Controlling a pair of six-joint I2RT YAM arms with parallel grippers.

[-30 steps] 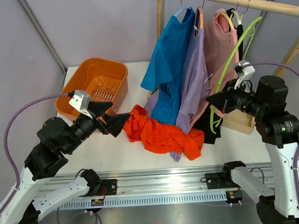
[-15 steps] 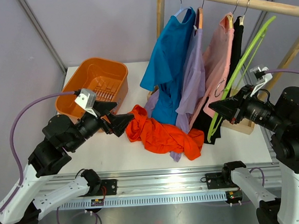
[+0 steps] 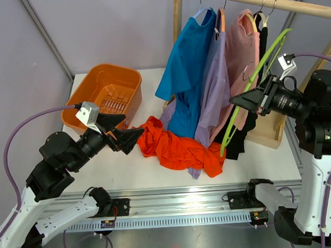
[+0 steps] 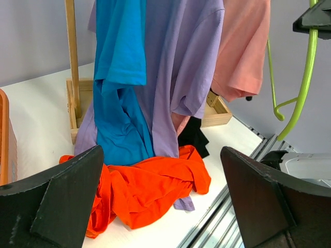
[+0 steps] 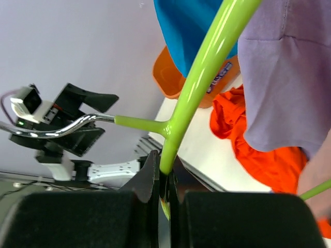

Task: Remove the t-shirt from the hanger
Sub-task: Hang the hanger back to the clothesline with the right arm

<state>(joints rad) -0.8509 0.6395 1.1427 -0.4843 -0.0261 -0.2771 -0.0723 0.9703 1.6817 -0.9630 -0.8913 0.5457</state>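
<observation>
Bare green hanger point(image 3: 256, 73), seemingly stiff, is pinched by the right hand point(image 3: 238, 103); limp orange t-shirt point(image 3: 178, 148), graspable at any fold, lies before the spread left hand point(image 3: 134, 135).

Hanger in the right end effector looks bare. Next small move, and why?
Probably lift the hanger and bring its hook to the rack's rod to hang it. It is bare, the right end effector is shut on it, and it crosses the pink shirt. The orange shirt lies on the table; the left end effector is open, empty.
</observation>
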